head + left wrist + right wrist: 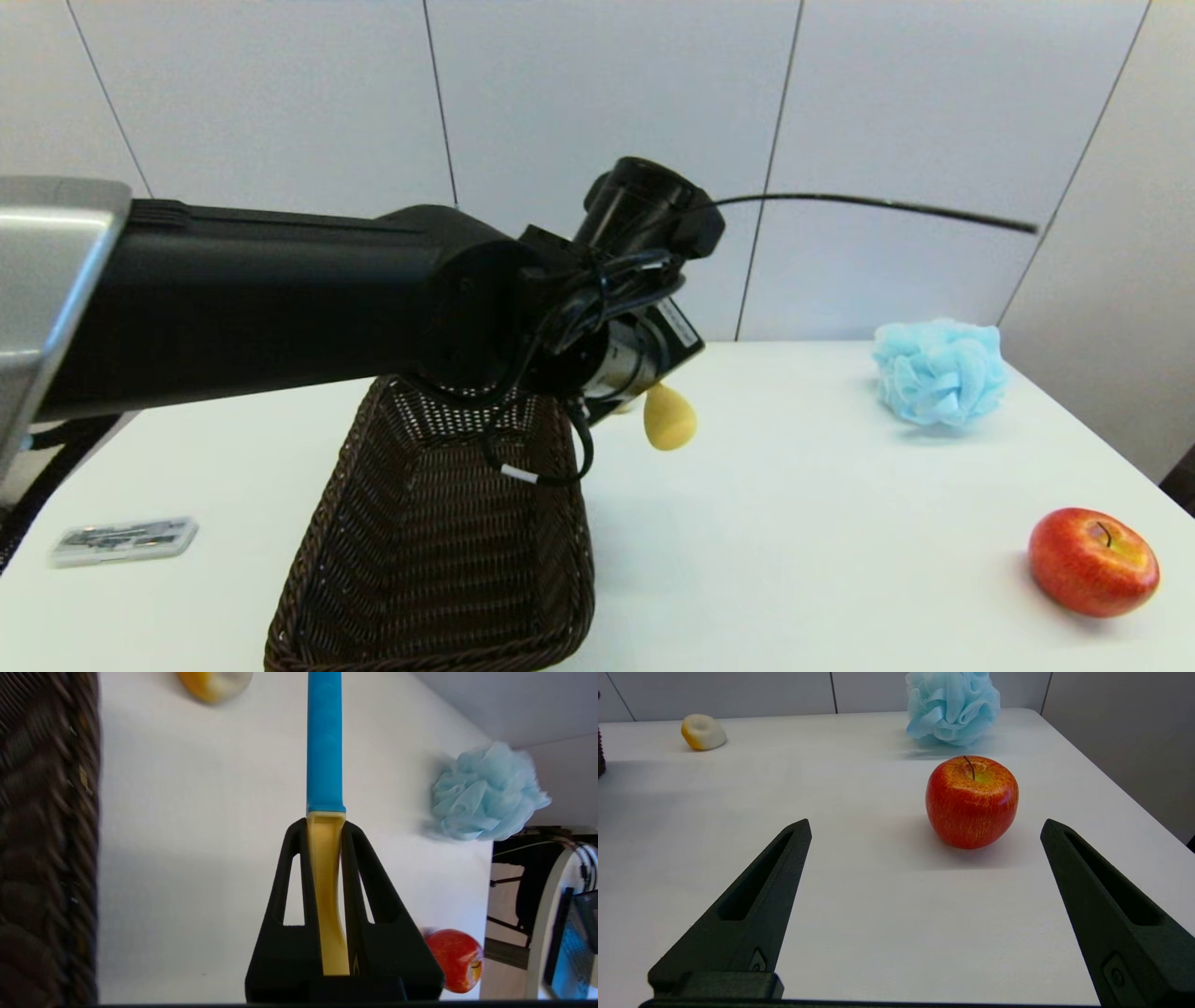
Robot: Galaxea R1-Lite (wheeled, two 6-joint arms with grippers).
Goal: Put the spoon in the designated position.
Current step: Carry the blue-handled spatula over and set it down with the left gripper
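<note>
left claw (325, 826) clamped on spoon (325, 765)

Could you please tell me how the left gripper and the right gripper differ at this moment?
The left gripper is shut on the spoon, its fingers clamping the pale yellow neck; the right gripper is open and holds nothing. The left one hangs in the air beside the basket; the right one sits low over the table, facing the apple. Both have black fingers.
</note>
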